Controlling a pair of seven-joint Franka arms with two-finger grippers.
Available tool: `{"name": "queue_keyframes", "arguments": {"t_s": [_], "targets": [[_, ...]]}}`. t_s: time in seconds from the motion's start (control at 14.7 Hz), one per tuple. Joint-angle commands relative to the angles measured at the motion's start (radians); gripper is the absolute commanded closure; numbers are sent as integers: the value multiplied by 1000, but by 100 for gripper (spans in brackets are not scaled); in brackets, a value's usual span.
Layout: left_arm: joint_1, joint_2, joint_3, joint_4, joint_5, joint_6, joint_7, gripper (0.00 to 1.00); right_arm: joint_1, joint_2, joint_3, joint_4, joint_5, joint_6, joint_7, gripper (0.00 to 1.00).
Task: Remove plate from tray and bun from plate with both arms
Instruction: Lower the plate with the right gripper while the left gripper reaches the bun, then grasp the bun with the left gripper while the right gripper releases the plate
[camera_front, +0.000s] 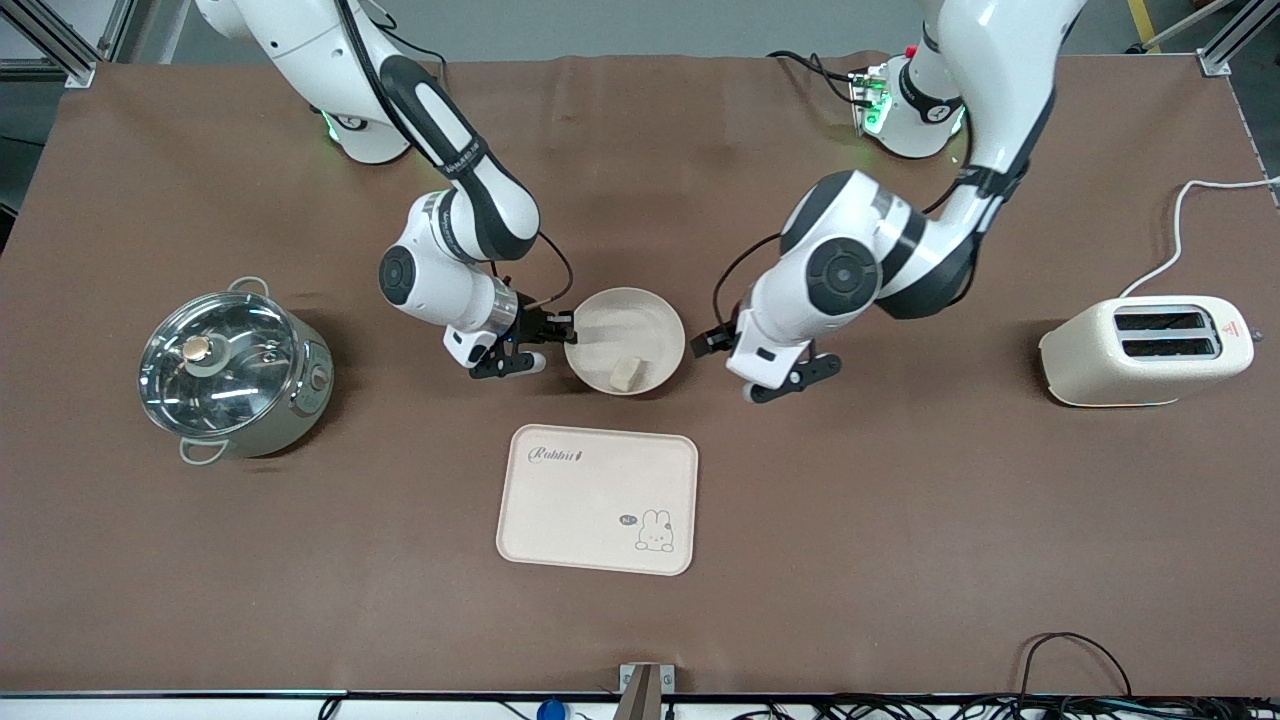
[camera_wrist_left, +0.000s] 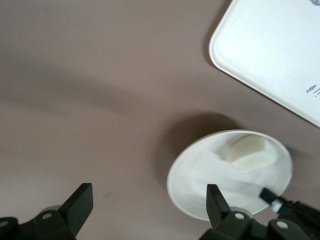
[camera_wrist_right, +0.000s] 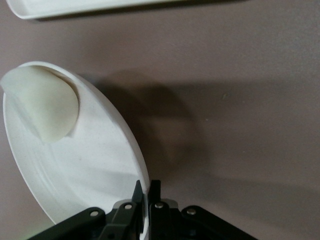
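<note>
Two tools, right tool pinching plate rim, bun inside, left tool spread beside.

The right gripper pinches the rim of the plate — the bun lies inside — while the left gripper hangs open beside it, the rabbit tray nearer the camera.

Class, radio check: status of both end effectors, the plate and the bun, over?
Right end effector shut on plate rim. Left end effector open beside plate. Bun in plate. Tray bare.
</note>
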Motion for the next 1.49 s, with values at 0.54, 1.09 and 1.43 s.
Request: {"name": "queue_keyframes", "arguments": {"t_s": [0.54,1.09,1.43], "targets": [[-135,185,5,45,-2,337,-407,0,-32,10,-1,13,58,19,-21,0],[-227,308,60,107,-2,558,-568,0,-136,-63,-57,117,-99,-74,73,0],[-299,352,129,124,-3,603,-589,3,-144,-120,-186,179,-380,-247,76,0]]}}
